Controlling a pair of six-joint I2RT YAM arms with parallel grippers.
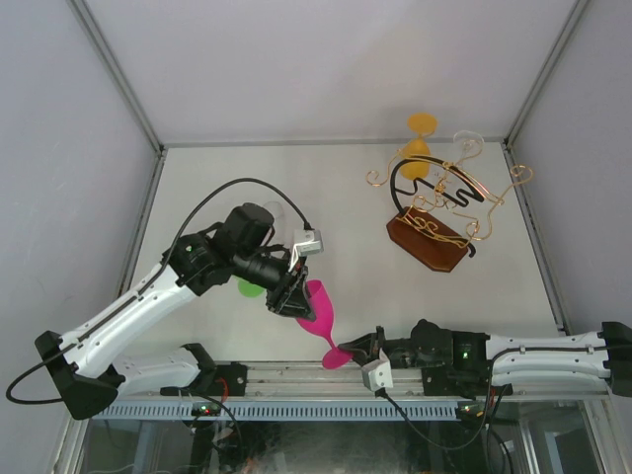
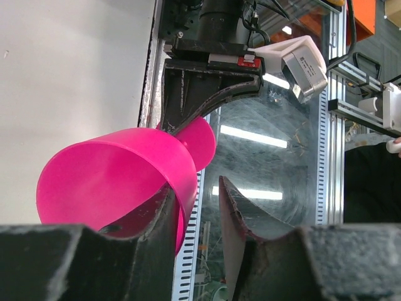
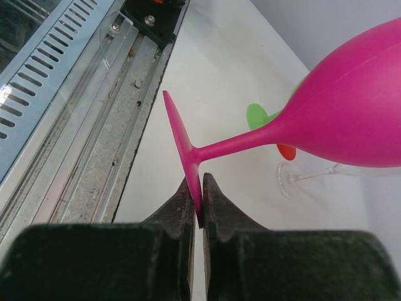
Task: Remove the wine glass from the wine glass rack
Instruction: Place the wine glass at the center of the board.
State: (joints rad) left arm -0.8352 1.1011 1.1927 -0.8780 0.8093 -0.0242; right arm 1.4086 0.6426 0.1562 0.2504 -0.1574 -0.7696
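The pink wine glass (image 1: 318,314) is held in the air near the table's front edge, off the wine glass rack (image 1: 427,242). My right gripper (image 3: 196,180) is shut on the rim of its foot (image 3: 182,141), with the stem and bowl (image 3: 351,119) pointing away. My left gripper (image 2: 195,185) is open and straddles the bowl's rim (image 2: 113,175): one finger is inside the bowl against the wall, the other stands apart outside. The rack stands at the back right, with a yellow glass (image 1: 420,148) hanging on its gold wire arms.
A green glass (image 1: 252,286) lies on the table under the left arm. The right wrist view shows its green foot (image 3: 258,115), a red-orange piece (image 3: 286,151) and a clear glass foot (image 3: 289,180) beyond the pink stem. The metal rail (image 1: 296,373) runs along the front edge.
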